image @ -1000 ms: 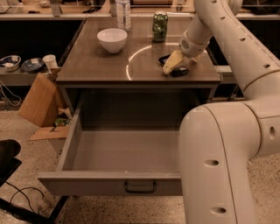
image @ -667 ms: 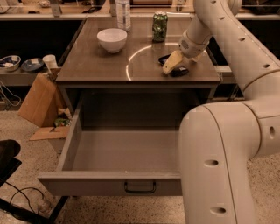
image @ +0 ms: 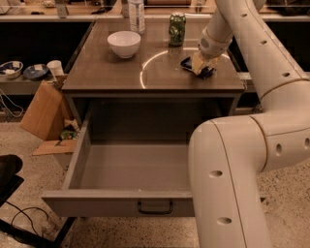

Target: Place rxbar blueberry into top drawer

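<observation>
– What stood nearest you?
– The top drawer, pulled wide open from under the table, its dark handle facing me.
– And the rxbar blueberry?
– Lying on the table's right side, toward the front. The gripper was down right on it, covering its middle. It was clamped.
– Anything else on the table?
– A white bowl on its left half, then a green can and a bottle by its far edge.
</observation>
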Controlling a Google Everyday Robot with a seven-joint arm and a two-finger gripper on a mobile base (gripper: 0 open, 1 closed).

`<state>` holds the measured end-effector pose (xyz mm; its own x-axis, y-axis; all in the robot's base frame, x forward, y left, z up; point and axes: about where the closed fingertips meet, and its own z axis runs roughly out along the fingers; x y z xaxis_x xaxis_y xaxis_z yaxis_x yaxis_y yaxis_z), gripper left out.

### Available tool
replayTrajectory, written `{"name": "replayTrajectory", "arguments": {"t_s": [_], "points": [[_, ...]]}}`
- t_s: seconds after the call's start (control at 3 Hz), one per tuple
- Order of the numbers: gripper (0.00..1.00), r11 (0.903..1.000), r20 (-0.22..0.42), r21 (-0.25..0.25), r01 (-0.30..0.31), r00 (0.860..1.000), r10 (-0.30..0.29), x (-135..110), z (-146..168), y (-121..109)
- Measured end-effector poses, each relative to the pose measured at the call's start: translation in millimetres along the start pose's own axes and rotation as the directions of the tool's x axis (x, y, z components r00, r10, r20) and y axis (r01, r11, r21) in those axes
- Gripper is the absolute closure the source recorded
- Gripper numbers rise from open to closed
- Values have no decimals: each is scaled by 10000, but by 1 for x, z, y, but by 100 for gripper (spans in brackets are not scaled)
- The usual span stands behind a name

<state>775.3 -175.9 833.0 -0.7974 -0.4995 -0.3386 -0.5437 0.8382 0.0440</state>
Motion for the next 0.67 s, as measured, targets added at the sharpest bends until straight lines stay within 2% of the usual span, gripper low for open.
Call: {"name": "replayTrajectory", "arguments": {"t_s": [0.33,0.67], "points": [[100,10000,0,0,0,10000,0,0,0,0],[100,9990,525,376,237,9983,-257,-1,-31,-10]]}}
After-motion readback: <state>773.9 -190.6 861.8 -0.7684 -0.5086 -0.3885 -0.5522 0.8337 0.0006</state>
